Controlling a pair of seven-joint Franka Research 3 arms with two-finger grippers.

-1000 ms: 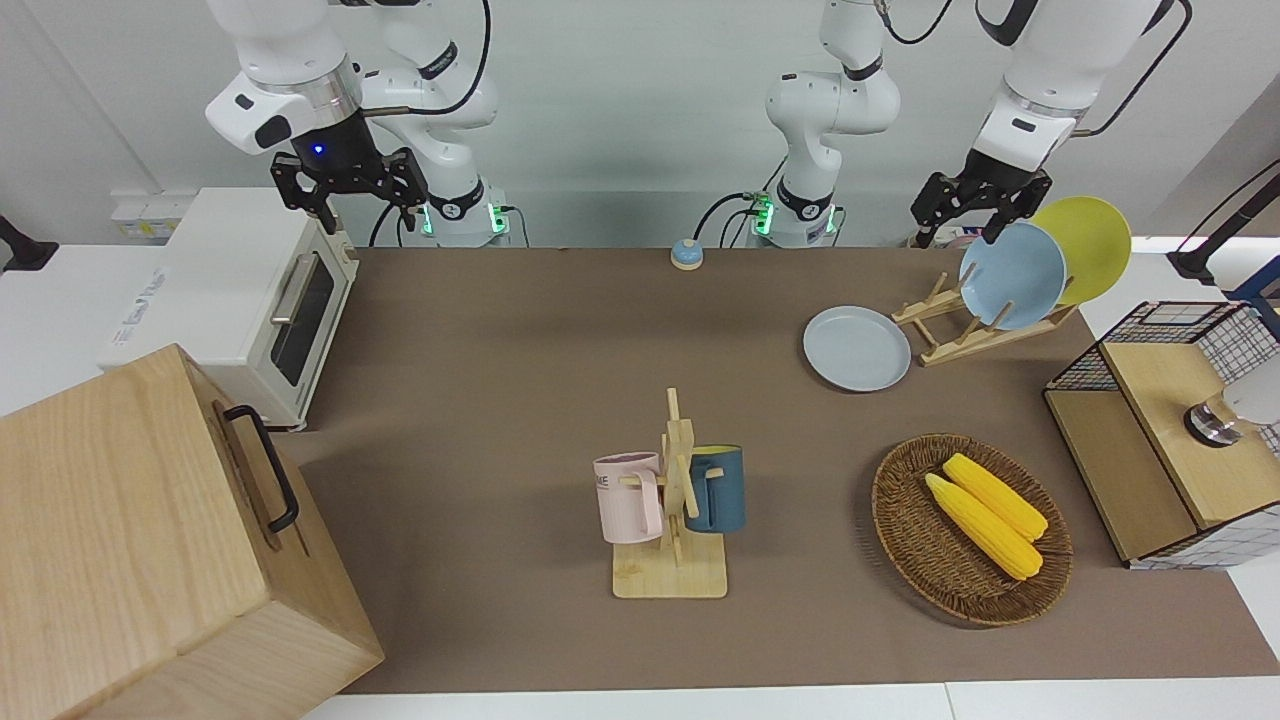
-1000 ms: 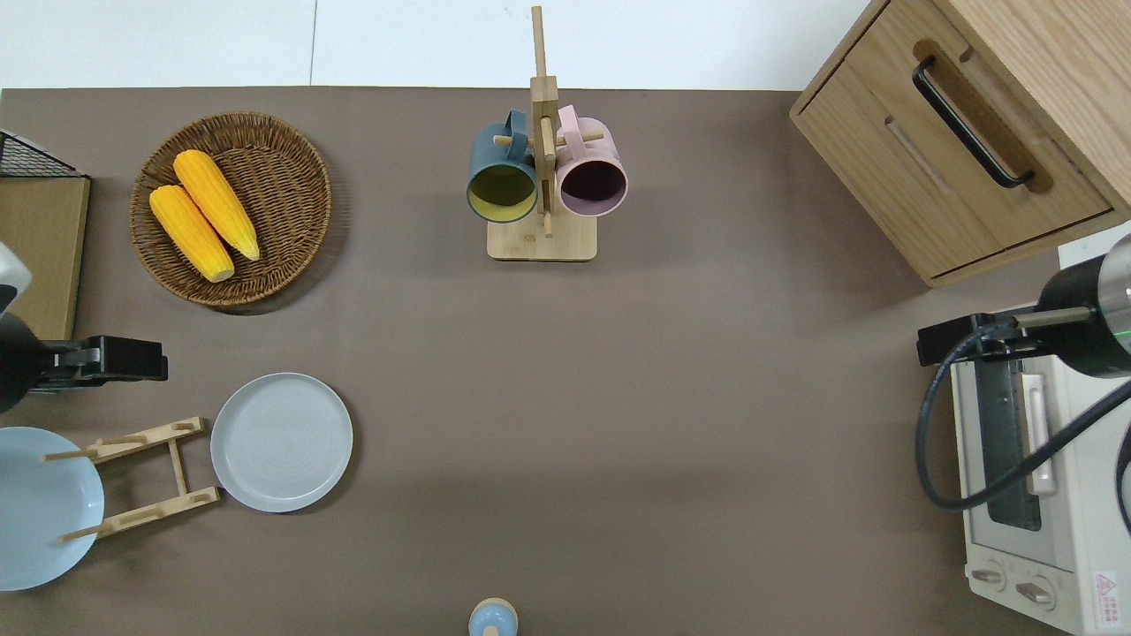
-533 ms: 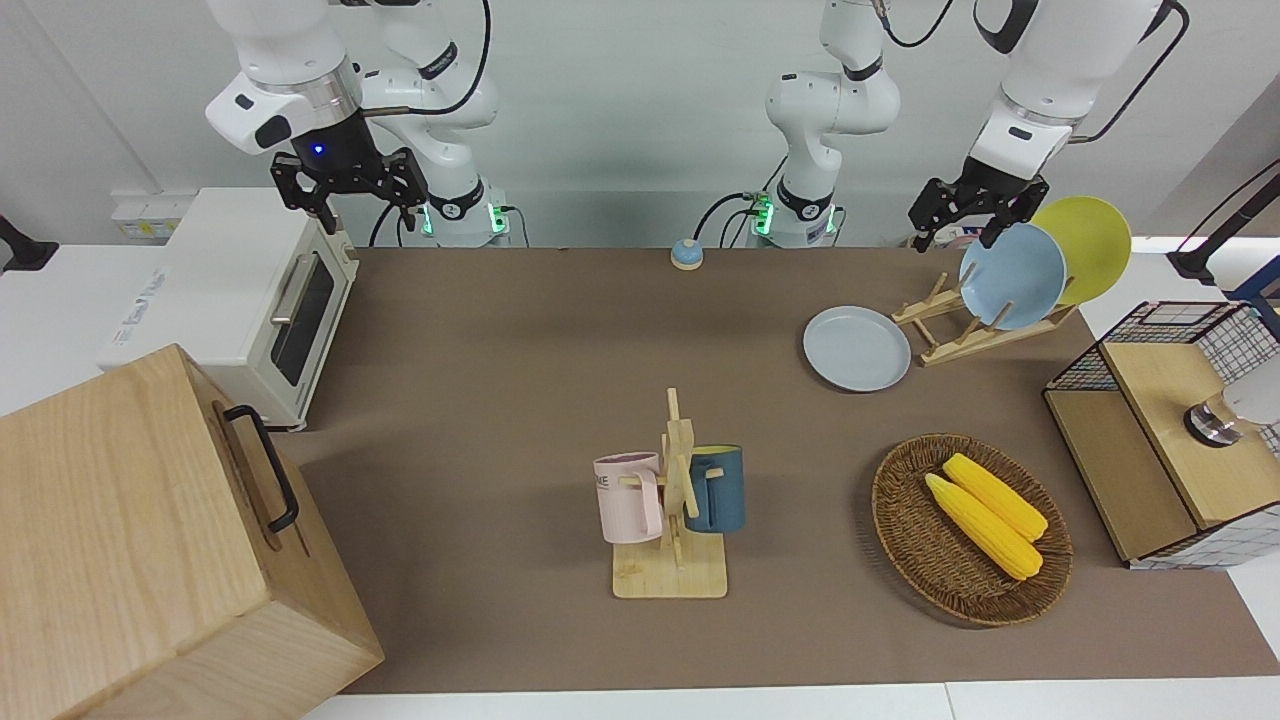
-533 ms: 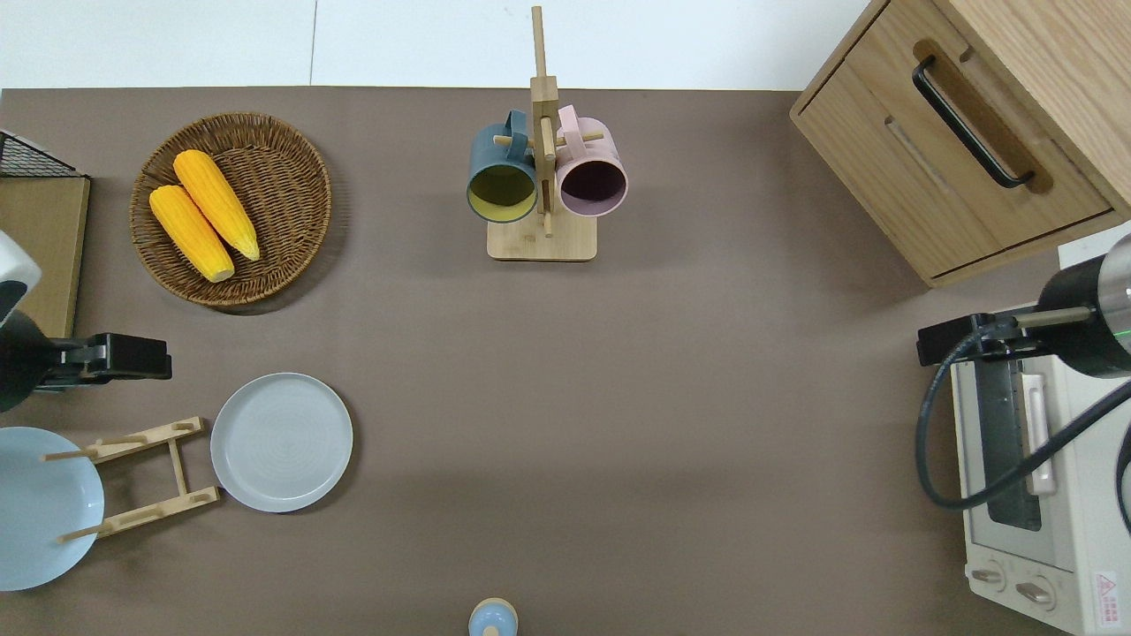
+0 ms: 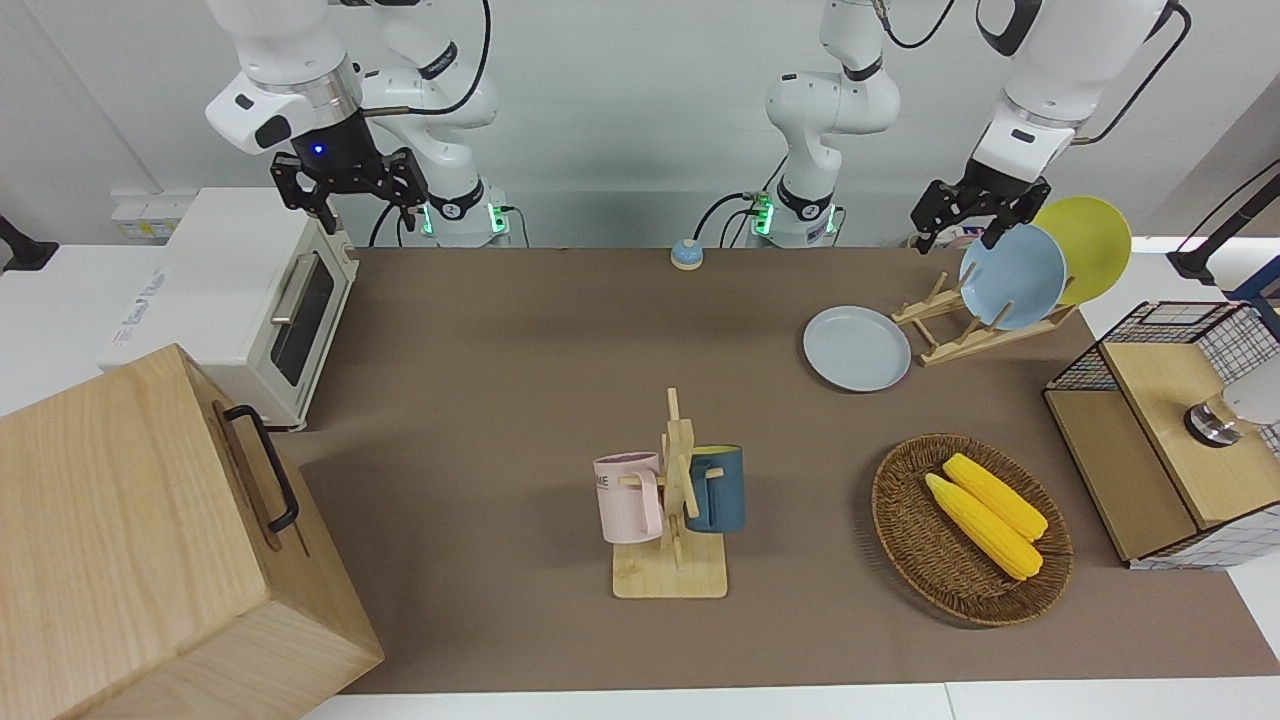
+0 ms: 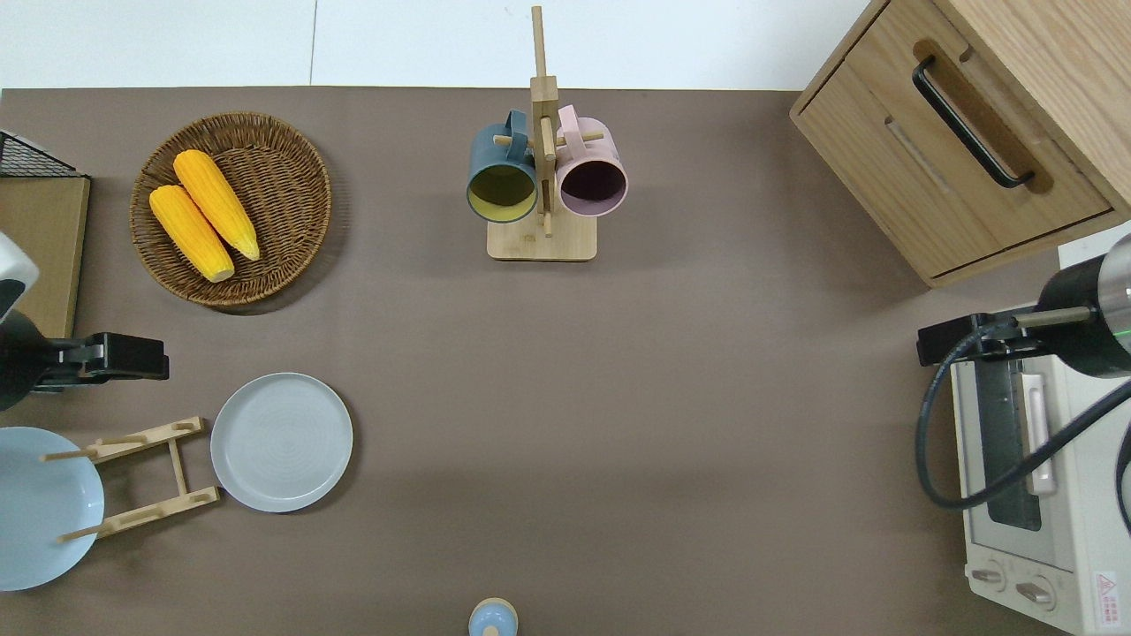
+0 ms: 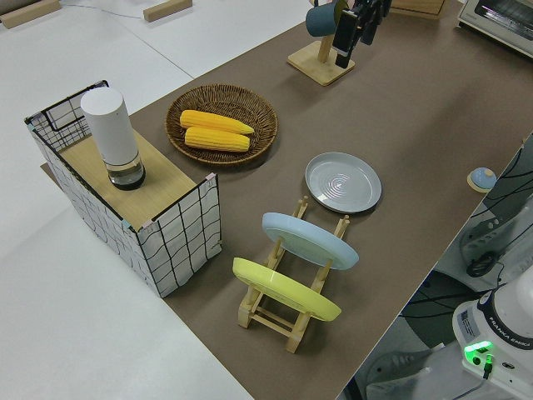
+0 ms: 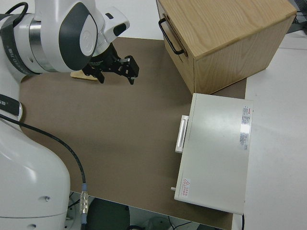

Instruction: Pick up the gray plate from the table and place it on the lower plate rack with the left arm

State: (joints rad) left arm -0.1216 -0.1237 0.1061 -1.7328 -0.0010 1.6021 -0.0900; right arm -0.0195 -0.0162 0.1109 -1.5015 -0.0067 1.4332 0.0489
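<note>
The gray plate (image 5: 857,348) lies flat on the brown table, right beside the low end of the lower plate rack (image 5: 985,340). The plate also shows in the overhead view (image 6: 281,442) and the left side view (image 7: 343,182). The wooden rack (image 6: 177,464) holds a sky-blue plate (image 5: 1012,276) and a yellow plate (image 5: 1090,245) in its higher slots. My left gripper (image 5: 958,232) hangs open and holds nothing. In the overhead view it (image 6: 141,358) is over the table between the rack and the wicker basket. My right gripper (image 5: 345,205) is open and parked.
A wicker basket (image 5: 900,520) with two corn cobs, a wire crate (image 5: 1240,330) with a white cylinder, a mug tree (image 5: 672,560) with pink and blue mugs, a wooden drawer box (image 5: 150,540), a white toaster oven (image 5: 240,290) and a small blue bell (image 5: 686,254) stand around.
The left arm's wrist and gripper have shifted only slightly. The plates and the rack have not moved.
</note>
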